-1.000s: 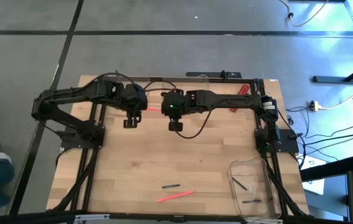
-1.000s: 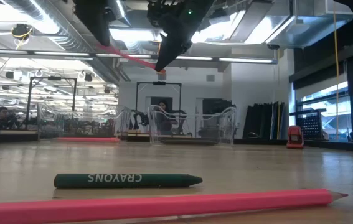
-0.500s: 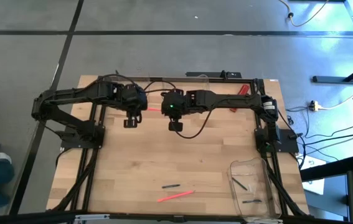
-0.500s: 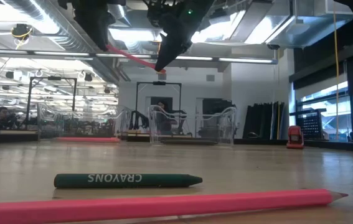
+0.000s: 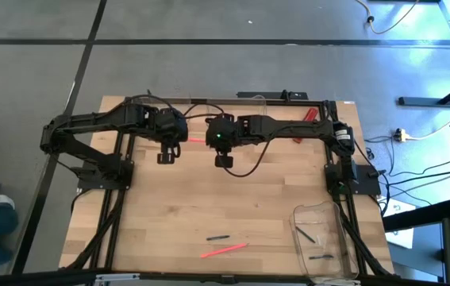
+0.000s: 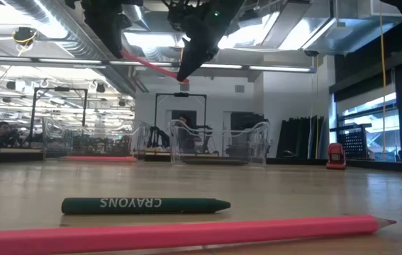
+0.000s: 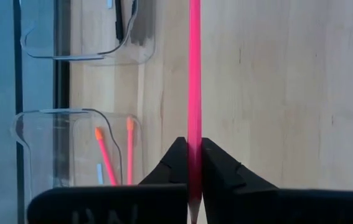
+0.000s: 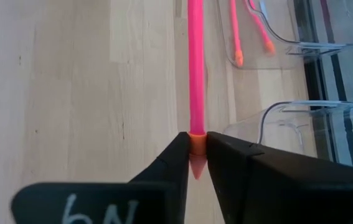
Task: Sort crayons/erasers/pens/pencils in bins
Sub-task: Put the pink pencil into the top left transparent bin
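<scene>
Gripping one pink pencil (image 7: 194,74) between them, left gripper (image 7: 189,163) and right gripper (image 8: 194,152) each clamp an end above the table (image 5: 232,206).

Both arms meeting mid-air at the table's far side

Left gripper (image 5: 165,152) and right gripper (image 5: 223,157) are sharing one pencil (image 5: 196,141) between them; crayon (image 5: 218,237) is lying near the front edge, bin (image 5: 298,225) sitting right of it.

**Left hand closed on the pink pencil**

Now clamped: left hand (image 7: 188,163) shut around the pink pencil (image 7: 194,81), fingers slightly apart a second ago. Shifted slightly nearer the right hand (image 8: 195,155), which grips the pencil's other end.
</scene>
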Robot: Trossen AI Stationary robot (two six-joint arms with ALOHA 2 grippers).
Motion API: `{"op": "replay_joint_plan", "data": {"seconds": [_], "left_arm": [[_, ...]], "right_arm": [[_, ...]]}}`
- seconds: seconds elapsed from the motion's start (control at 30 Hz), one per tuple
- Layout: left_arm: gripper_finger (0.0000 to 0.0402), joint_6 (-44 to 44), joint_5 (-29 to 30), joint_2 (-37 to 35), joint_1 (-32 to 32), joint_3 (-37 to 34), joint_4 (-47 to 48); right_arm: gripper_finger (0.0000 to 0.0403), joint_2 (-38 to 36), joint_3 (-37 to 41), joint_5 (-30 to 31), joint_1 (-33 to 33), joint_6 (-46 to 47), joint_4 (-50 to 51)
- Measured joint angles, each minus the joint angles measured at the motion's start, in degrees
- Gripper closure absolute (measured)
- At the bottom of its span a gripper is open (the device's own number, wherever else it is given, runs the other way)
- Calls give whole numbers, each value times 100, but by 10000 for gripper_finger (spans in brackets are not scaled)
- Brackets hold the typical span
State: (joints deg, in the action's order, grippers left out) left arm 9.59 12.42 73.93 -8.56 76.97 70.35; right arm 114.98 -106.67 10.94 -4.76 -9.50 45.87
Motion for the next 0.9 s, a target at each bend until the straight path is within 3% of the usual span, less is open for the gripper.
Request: {"op": "replay_joint_plan", "data": {"seconds": [0.47, 0.9], "left_arm": [[397, -337, 12, 0, -233, 0, 259], [396, -796, 625, -50, -1825, 0, 1009]], "right_arm": [[246, -22, -63, 0, -71, 350, 39], [236, -52, -766, 4, -183, 319, 378]]}}
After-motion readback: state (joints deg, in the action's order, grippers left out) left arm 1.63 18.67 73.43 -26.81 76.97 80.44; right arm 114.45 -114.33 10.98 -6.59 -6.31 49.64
